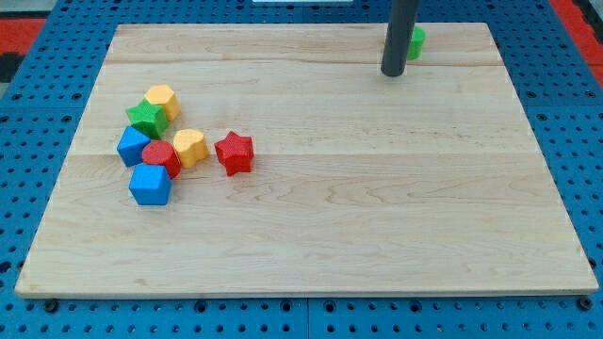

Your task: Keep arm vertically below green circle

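Resting on the board [311, 188], my tip [393, 72] — a bare rod, nothing gripped — is placed just below-left of the green circle [415, 40], seemingly to sit beneath it.

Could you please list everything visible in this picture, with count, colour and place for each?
green circle: 1, green, near the board's top edge right of centre, partly hidden behind the rod
yellow hexagon block: 1, yellow, top of the cluster at the view's left
green star: 1, green, just below-left of the yellow hexagon block
yellow heart block: 1, yellow, middle of the cluster
red star: 1, red, right end of the cluster
red round block: 1, red, left of the yellow heart block
blue blocks and: 2, blue, cluster's left and bottom
wooden board: 1, light wood, fills the view
pegboard: 1, blue, around the board
my tip: 1, dark rod, just below-left of the green circle
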